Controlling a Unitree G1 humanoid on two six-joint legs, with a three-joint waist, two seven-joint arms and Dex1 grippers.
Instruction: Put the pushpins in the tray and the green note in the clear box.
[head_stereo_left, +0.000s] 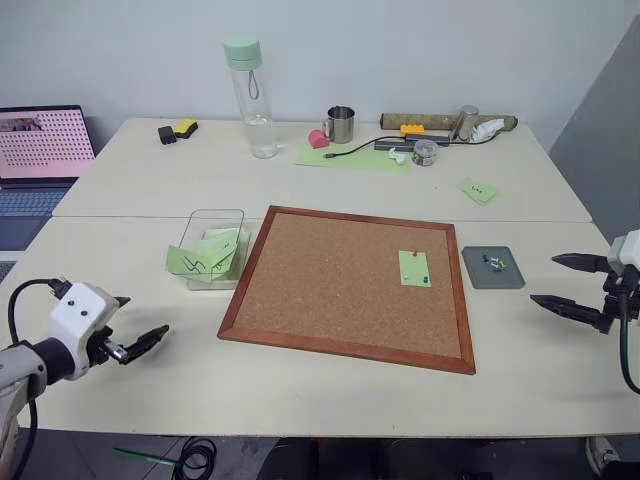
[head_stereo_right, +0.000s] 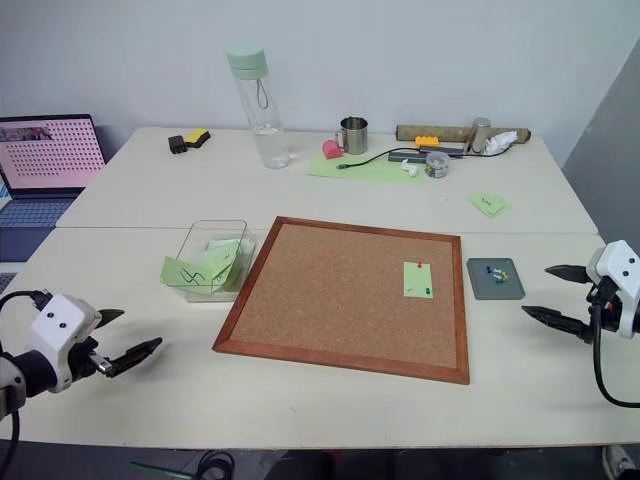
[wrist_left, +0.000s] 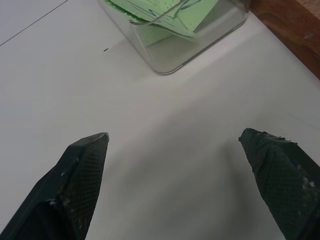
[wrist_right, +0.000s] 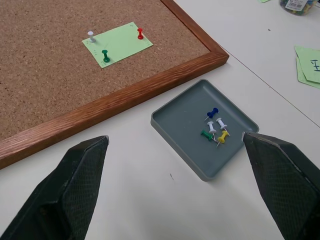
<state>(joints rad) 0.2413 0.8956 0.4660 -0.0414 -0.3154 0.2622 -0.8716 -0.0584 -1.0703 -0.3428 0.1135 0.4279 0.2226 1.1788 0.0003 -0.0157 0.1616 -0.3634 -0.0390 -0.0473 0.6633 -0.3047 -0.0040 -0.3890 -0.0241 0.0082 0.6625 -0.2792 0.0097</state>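
- Right gripper (wrist_right: 175, 145): released, empty, lower right of frame beside tray (wrist_right: 180, 117).
- Left gripper (wrist_left: 172, 142): released, empty, near clear box (head_stereo_left: 213, 246).
- Pushpins (wrist_right: 140, 33): three pinning green note (wrist_right: 118, 43) to corkboard (head_stereo_left: 340, 280), centre-right.
- Method: probably pull each pin straight out first.

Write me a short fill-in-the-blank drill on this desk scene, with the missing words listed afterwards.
1. The green note is pinned to the ____.
2. The note is held by ____ pushpins.
3. The grey tray lies on the table beside the board's ____ edge.
4. Both the left gripper and right gripper are ____.

Missing words: corkboard; three; right; open
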